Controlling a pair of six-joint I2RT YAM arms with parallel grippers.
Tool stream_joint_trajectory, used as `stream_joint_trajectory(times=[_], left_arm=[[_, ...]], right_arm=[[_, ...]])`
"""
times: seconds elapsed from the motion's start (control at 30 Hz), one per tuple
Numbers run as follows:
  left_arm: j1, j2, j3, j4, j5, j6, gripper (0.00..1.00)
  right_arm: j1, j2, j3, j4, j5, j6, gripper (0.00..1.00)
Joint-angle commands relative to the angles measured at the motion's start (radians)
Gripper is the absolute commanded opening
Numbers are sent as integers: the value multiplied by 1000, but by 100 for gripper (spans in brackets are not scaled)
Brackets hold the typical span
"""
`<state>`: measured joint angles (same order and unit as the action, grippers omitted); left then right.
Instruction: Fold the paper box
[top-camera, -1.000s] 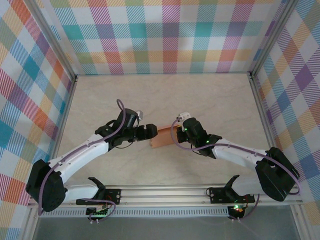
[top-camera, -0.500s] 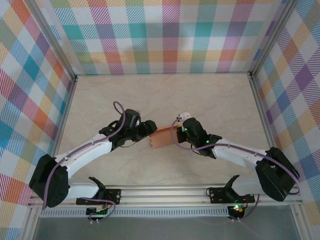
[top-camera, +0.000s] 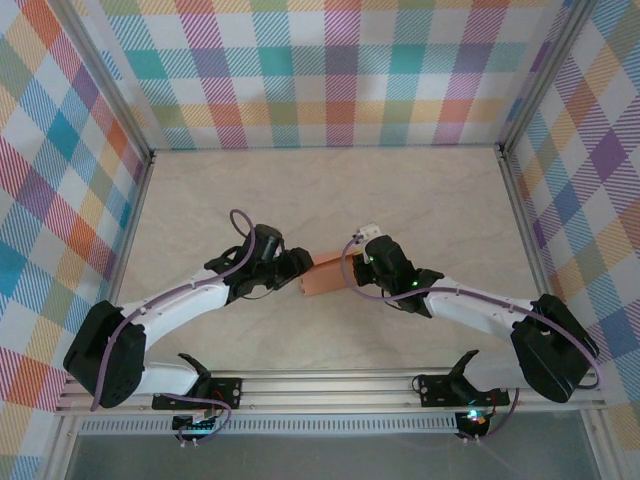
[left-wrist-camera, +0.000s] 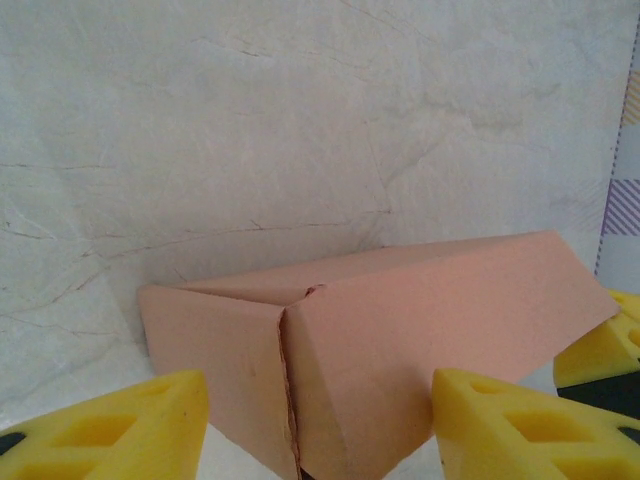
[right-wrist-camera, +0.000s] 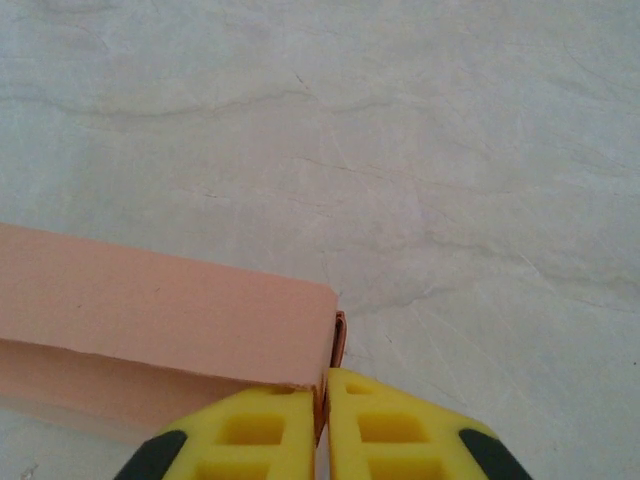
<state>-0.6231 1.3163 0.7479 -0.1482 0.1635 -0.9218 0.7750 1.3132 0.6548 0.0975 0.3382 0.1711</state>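
Marbled beige table (top-camera: 420, 200), plaid walls (top-camera: 330, 70); left jaws apart, right jaws pinching paper box (top-camera: 322, 278).

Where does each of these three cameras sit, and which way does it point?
Top external: above and behind the robot, looking down on table, left arm, right arm, paper box.
Left wrist: on the left arm, facing the box's end; left tool straddles it.
Right wrist: on the right arm, looking down; right tool pinches the box's edge.
Shared: all see the box.
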Motion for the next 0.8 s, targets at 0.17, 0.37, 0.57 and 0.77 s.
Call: stream_joint_trajectory(times=[0.17, 0.37, 0.57, 0.77], left_arm=[[1, 7, -45, -69, -33, -17, 59], [0, 12, -41, -75, -37, -10, 59], [0, 26, -28, -80, -40, 4, 58], [0, 44, -22, -79, -36, 12, 58]], right_arm=[[6, -38, -44, -70, -16, -6, 35], [6, -116, -83, -41, -50, -47, 60], [4, -155, -74, -48, -99, -74, 80], [-13, -155, -19, -71, -182, 12, 81]])
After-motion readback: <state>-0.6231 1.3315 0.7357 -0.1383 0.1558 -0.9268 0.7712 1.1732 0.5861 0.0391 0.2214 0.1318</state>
